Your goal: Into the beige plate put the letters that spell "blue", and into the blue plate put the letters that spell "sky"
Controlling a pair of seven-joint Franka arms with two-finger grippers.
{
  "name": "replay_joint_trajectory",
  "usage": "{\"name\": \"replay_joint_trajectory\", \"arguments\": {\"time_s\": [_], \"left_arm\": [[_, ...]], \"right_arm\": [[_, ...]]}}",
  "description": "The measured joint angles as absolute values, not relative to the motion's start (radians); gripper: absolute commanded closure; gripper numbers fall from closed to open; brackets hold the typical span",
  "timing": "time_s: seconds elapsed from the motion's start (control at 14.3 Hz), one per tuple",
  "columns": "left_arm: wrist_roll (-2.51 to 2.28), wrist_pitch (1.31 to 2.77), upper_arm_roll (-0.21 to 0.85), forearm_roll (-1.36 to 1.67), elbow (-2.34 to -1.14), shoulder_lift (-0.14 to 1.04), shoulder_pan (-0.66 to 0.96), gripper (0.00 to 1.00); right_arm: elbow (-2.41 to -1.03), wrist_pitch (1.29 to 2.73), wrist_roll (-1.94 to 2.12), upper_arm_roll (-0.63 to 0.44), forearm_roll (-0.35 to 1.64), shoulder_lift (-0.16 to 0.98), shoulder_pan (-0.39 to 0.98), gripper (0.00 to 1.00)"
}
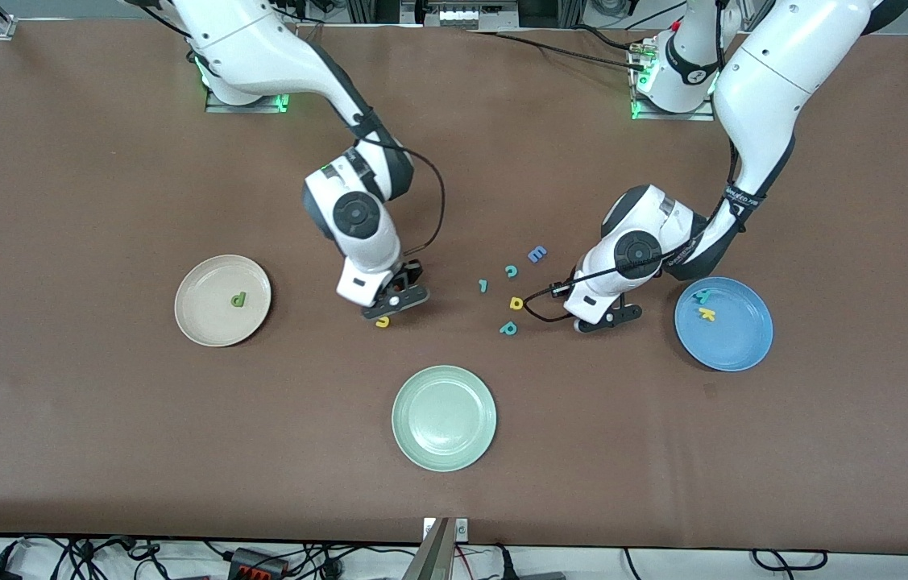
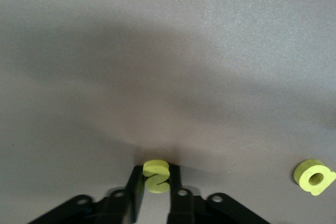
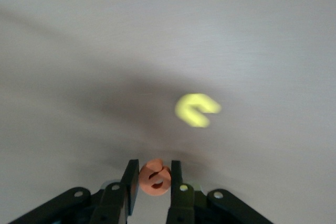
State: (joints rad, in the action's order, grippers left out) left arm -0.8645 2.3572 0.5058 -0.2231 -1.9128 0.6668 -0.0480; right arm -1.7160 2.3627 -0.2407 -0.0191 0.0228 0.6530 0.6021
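Left wrist view: the left gripper (image 2: 156, 190) is seen low in the frame, closed on a yellow s (image 2: 156, 176); a yellow looped letter (image 2: 314, 177) lies at the lower right edge. In the right wrist view, an orange e (image 3: 154, 177) is pinched by the right gripper (image 3: 154, 184) at bottom centre, over a yellow u (image 3: 196, 110) on the table. In the front view, a dark green d (image 1: 238, 300) lies in the beige plate (image 1: 201, 321) at centre-left, and a teal y (image 1: 702, 296) and yellow k (image 1: 706, 314) in the blue plate (image 1: 735, 345) at centre-right. A thin green l (image 1: 483, 285) lies mid-frame.
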Motion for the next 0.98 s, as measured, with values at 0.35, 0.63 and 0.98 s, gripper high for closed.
{"name": "replay_joint_trajectory", "arguments": {"time_s": [0.35,0.63,0.98], "left_arm": [[-0.862,2.246,0.5,-0.253,-1.868,0.641,-0.058,0.92],[-0.727,1.93,0.498,-0.342,-1.694,0.579,-0.076,0.91],[-0.18,1.875,0.48,-0.374,-1.641,0.588,-0.268,0.88]], "right_arm": [[-1.718,2.081,-0.16,-0.058,0.022,0.556,0.383,1.0],[-1.775,2.046,-0.112,-0.06,0.022,0.551,0.282,1.0],[-1.8,2.049,-0.016,-0.063,-0.017,0.555,0.148,0.99]]}}
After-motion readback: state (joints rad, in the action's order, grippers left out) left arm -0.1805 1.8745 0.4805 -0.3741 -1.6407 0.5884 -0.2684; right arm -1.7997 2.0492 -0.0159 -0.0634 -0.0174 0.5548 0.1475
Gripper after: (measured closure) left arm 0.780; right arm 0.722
